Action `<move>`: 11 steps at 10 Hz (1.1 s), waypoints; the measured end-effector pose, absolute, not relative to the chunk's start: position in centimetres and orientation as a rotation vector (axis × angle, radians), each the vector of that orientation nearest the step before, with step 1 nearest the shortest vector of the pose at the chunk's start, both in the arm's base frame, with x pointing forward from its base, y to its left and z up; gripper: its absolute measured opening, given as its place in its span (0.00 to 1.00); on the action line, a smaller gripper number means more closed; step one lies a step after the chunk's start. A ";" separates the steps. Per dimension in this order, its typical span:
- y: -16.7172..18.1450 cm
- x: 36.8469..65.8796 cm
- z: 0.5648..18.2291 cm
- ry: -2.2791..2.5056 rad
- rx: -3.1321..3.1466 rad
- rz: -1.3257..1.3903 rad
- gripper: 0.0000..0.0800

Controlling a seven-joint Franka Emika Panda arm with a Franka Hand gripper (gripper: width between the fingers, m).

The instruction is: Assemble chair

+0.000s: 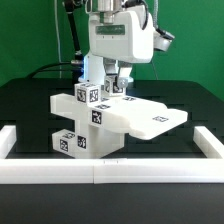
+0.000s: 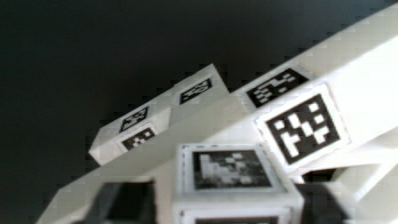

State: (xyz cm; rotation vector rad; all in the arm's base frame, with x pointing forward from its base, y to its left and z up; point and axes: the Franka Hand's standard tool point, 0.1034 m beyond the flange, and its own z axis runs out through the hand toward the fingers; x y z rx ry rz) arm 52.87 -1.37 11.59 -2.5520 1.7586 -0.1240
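Observation:
The chair (image 1: 95, 122) stands as a partly joined stack of matte white tagged blocks in the middle of the black table, with a flat slab (image 1: 152, 118) sticking out toward the exterior view's right. My gripper (image 1: 108, 84) is right above the stack's top. In the wrist view the gripper (image 2: 237, 200) has a small white tagged block (image 2: 233, 168) between its dark fingers (image 2: 132, 200), and they are opening, with a gap between the left one and the block. Beyond it lie tagged faces of the chair's bigger parts (image 2: 299, 122). The block's lower end is hidden.
A plain white border rail (image 1: 100, 166) runs along the front of the table, with side rails at the exterior view's left (image 1: 8, 140) and right (image 1: 205, 140). Green wall and cables stand behind the arm.

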 end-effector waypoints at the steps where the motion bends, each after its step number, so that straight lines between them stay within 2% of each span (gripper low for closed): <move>1: -1.3 52.8 11.6 1.715 -2.585 -0.123 0.60; 2: -1.2 52.8 11.6 1.617 -2.651 -0.128 0.76; 3: -1.1 52.8 11.6 1.441 -2.756 -0.131 0.80; 11: -1.3 52.9 11.6 0.361 -3.122 -0.150 0.81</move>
